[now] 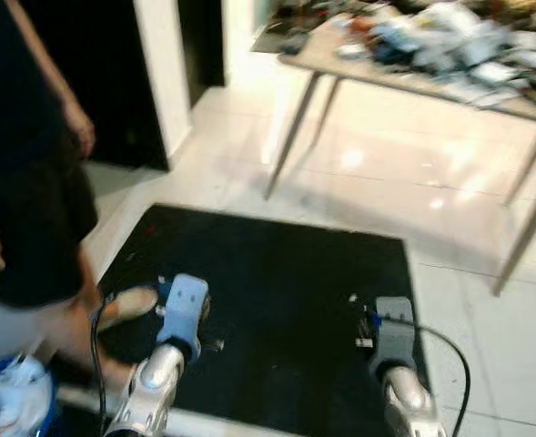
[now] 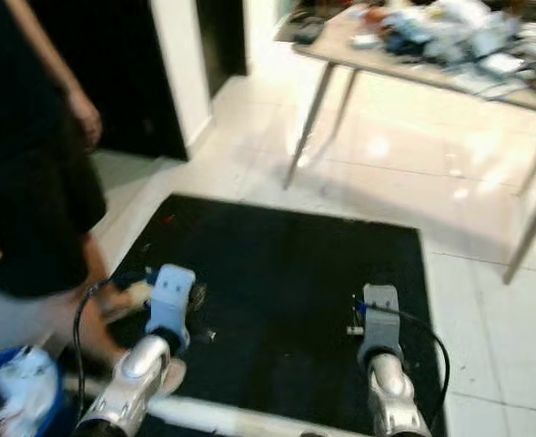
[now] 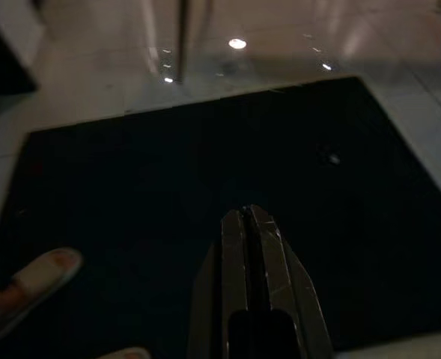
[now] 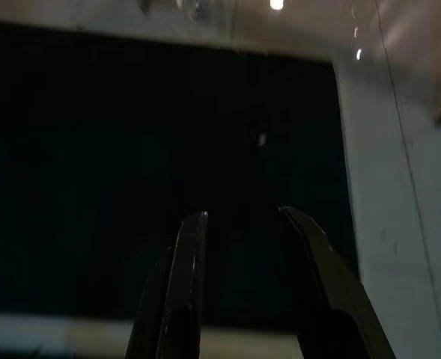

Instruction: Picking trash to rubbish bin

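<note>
Looking down from the head, the left eye view shows a black mat (image 1: 277, 309) spread on the pale tiled floor (image 1: 386, 173), with both silver arms reaching over its near edge. A person (image 1: 31, 182) in dark clothes stands at the mat's left side, close beside the left arm, one slippered foot (image 1: 126, 305) on the mat's edge. A blue rubbish bin (image 1: 17, 401) holding white crumpled trash (image 1: 17, 387) sits at the lower left, next to the person's legs. Beyond the mat, a counter (image 1: 359, 68) on thin slanted legs carries a blurred heap of clutter; single items cannot be told apart. The right eye view gives the same layout, the bin (image 2: 22, 401) again at lower left. In the left wrist view, the left gripper (image 3: 250, 217) hangs over the mat with its jaws pressed together, and a pale slipper (image 3: 33, 280) lies near the mat's edge. In the right wrist view, the right gripper (image 4: 242, 221) has its jaws spread, holding nothing; a tiny pale speck (image 4: 262, 138) lies on the mat ahead, too small to show any long axis.
</note>
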{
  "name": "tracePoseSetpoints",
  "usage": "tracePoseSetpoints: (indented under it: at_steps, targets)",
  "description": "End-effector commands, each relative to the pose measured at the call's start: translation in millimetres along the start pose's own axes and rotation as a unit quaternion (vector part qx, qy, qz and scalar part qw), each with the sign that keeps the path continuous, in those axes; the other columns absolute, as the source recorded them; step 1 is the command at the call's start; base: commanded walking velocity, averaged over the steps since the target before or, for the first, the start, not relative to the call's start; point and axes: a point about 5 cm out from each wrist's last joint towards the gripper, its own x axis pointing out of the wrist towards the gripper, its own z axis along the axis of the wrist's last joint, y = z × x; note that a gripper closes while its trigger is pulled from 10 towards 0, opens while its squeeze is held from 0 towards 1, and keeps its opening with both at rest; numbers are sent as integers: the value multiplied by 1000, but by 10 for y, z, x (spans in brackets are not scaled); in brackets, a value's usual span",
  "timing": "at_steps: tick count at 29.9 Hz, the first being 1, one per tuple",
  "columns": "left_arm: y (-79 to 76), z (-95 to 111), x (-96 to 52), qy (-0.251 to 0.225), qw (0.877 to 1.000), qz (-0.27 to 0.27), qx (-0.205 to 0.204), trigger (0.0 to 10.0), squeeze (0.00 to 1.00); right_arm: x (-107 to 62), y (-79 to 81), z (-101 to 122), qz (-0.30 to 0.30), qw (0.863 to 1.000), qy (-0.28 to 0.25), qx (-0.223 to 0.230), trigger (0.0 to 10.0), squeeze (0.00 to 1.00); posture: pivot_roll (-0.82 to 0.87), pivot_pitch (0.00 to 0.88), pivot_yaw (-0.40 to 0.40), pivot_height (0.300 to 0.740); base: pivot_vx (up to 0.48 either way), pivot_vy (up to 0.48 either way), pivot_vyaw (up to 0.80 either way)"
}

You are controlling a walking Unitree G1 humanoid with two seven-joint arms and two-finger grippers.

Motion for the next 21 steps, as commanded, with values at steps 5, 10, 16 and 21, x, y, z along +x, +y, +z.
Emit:
tracePoseSetpoints:
  at_steps: [5, 10, 16, 21]
  targets:
    - [19, -42, -19, 6, 1000, -3, -5, 10000, 0, -21, 29, -34, 1, 1000, 8, -1, 10000, 0, -7, 77, 56, 740, 0, 0, -800]
    - [47, -37, -11, 7, 1000, 4, -5, 10000, 0, -17, 42, -21, 9, 1000, 8, -5, 10000, 0, -8, 71, 43, 740, 0, 0, -800]
    - [48, -46, -30, 3, 1000, 6, -13, 10000, 0, -4, 52, 27, 20, 1000, -6, -10, 10000, 0, -8, 63, 32, 740, 0, 0, -782]
    - [37, -54, -35, 4, 1000, 4, -10, 10000, 0, 14, 87, 74, 34, 999, -15, -20, 10000, 0, -8, 54, 25, 740, 0, 0, -139]
